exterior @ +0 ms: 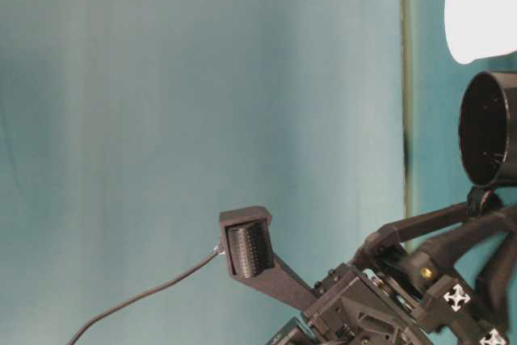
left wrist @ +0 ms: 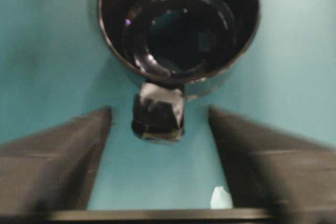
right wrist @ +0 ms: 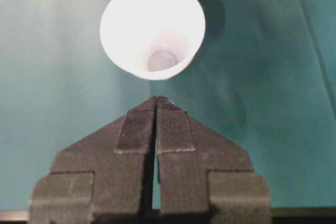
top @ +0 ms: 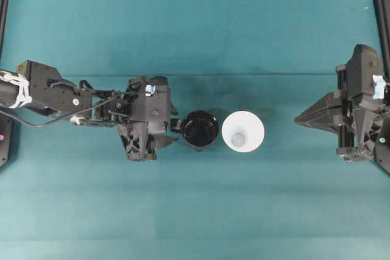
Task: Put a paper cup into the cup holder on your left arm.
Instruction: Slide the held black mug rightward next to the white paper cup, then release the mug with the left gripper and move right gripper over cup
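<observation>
Left gripper (left wrist: 157,145) jaws spread wide; right gripper (right wrist: 156,103) jaws pressed together.

White paper cup (top: 243,131) upright beside black cup holder (top: 200,130).

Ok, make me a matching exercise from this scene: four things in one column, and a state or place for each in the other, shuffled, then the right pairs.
Things:
1. paper cup
2. cup holder
3. left end effector
4. right end effector

States or places:
A. fingers pressed together, holding nothing
B. glossy black, empty, handle between two open fingers
C. white, upright on the table, right of the black holder in the overhead view
D. fingers spread wide either side of a small handle

Pairs: 1-C, 2-B, 3-D, 4-A
</observation>
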`<action>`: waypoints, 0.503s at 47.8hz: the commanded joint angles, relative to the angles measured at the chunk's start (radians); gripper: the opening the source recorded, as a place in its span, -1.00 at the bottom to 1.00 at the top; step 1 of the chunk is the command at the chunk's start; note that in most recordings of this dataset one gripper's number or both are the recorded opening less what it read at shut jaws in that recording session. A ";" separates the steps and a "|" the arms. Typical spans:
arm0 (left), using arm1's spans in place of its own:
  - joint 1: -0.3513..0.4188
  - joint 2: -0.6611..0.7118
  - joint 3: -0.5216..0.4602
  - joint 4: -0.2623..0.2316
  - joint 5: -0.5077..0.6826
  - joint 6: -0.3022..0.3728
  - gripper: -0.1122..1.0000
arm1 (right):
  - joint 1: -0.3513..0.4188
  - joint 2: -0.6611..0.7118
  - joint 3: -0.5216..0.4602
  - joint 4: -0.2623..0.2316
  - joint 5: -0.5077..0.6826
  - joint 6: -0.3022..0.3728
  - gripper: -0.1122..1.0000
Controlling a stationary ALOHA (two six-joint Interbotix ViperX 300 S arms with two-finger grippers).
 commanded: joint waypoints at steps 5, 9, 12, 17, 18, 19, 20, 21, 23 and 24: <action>-0.003 -0.002 -0.015 0.003 -0.006 0.000 0.81 | -0.002 0.002 -0.026 0.002 -0.005 0.009 -0.79; -0.003 -0.003 -0.015 0.003 -0.005 0.000 0.76 | -0.002 0.006 -0.026 0.002 0.015 0.011 -0.79; -0.003 -0.003 -0.015 0.003 -0.002 0.000 0.77 | -0.002 0.015 -0.032 0.005 0.051 0.012 -0.79; -0.003 -0.008 -0.009 0.003 0.000 0.000 0.78 | -0.002 0.034 -0.054 0.006 0.106 0.028 -0.79; -0.003 -0.008 -0.009 0.003 0.000 0.000 0.78 | -0.002 0.037 -0.060 0.006 0.112 0.035 -0.79; -0.003 -0.008 -0.008 0.003 0.000 0.000 0.78 | -0.002 0.041 -0.066 0.006 0.114 0.041 -0.78; -0.003 -0.009 -0.008 0.003 0.000 0.000 0.78 | 0.000 0.046 -0.071 0.003 0.114 0.049 -0.78; -0.003 -0.009 -0.006 0.003 0.000 0.000 0.78 | 0.000 0.051 -0.075 0.002 0.114 0.057 -0.77; -0.002 -0.012 -0.005 0.003 0.005 0.000 0.78 | -0.002 0.058 -0.083 0.000 0.117 0.067 -0.75; -0.003 -0.015 -0.005 0.003 0.008 0.000 0.78 | -0.002 0.063 -0.089 -0.002 0.118 0.072 -0.74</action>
